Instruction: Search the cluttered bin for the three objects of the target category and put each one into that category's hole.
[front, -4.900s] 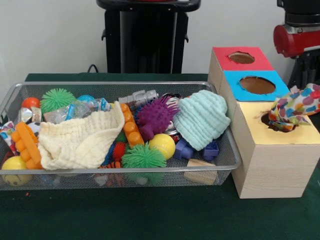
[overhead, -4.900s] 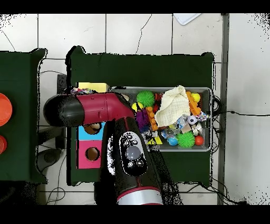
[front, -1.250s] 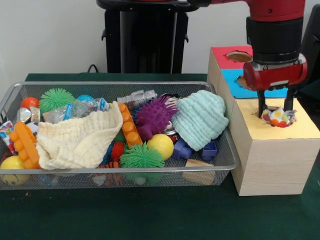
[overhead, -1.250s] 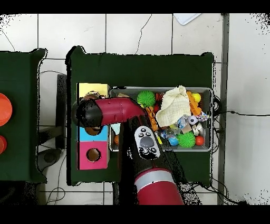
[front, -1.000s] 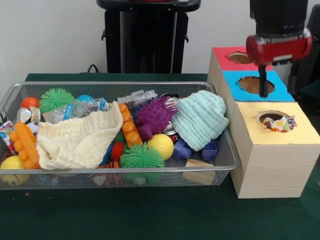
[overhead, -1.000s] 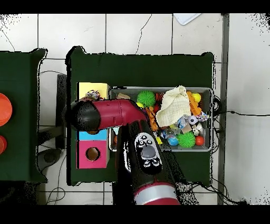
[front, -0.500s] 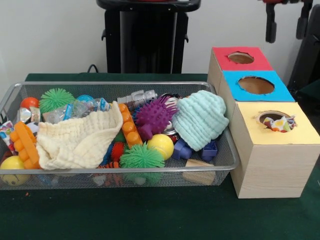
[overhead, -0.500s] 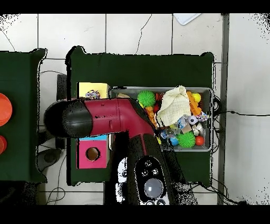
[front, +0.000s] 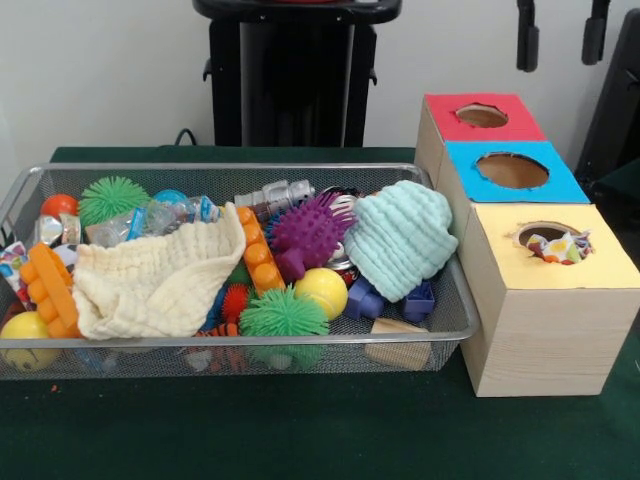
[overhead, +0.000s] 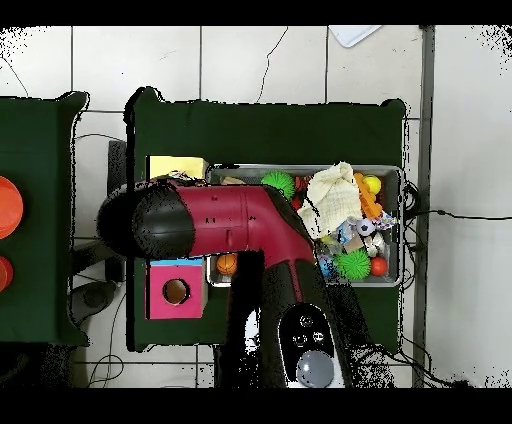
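Observation:
My gripper (front: 560, 35) hangs high above the wooden box; only its two dark fingers (front: 527, 38) show at the top edge, open with nothing between them. A multicoloured patterned cloth (front: 556, 246) lies tucked in the hole of the yellow section (front: 600, 262). In the wire bin (front: 455, 325) a cream waffle cloth (front: 160, 280) lies at the left and a mint knitted cloth (front: 400, 238) leans on the right end. In the overhead view the arm (overhead: 215, 225) covers the gripper, and the cream cloth (overhead: 335, 205) shows in the bin (overhead: 401, 225).
The box also has a blue section (front: 512, 170) and a red section (front: 482, 115), each with a hole. The bin holds a purple spiky ball (front: 308, 232), green spiky balls (front: 285, 312), orange bricks (front: 52, 288), yellow balls (front: 323, 290) and blue blocks (front: 422, 300).
The gripper has let the patterned cloth go into the yellow hole and has risen from the box to the top edge of the front view. The bin's contents have not moved.

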